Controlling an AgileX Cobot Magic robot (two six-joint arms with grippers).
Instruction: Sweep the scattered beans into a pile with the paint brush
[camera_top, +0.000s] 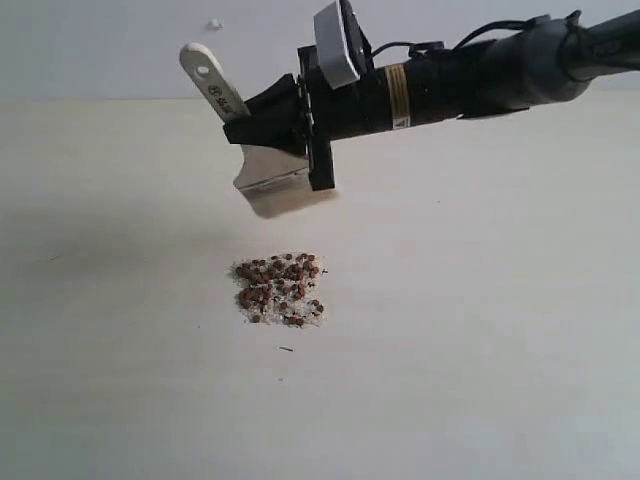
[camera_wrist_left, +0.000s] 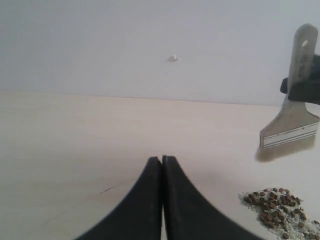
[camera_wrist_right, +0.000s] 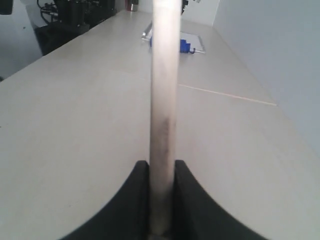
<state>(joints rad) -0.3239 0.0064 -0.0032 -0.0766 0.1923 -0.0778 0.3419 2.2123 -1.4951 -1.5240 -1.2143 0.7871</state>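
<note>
The right tool (camera_top: 262, 118) clamps the light wooden handle of one flat, silver-ferruled, pale-bristled paint brush (camera_top: 268, 172), held clear of the smooth pale desk (camera_top: 500, 360) over a single pile of dozens of tiny reddish-brown beans (camera_top: 280, 290) mixed with whitish grains. The left tool (camera_wrist_left: 161, 161), jaws pressed together and empty, is held well away from the pile.

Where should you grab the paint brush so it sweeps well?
Grab the paint brush by its wooden handle, just above the metal ferrule, squeezing its flat faces from both sides: thin there, bristles stay free. The right pincer holds it so.
</note>
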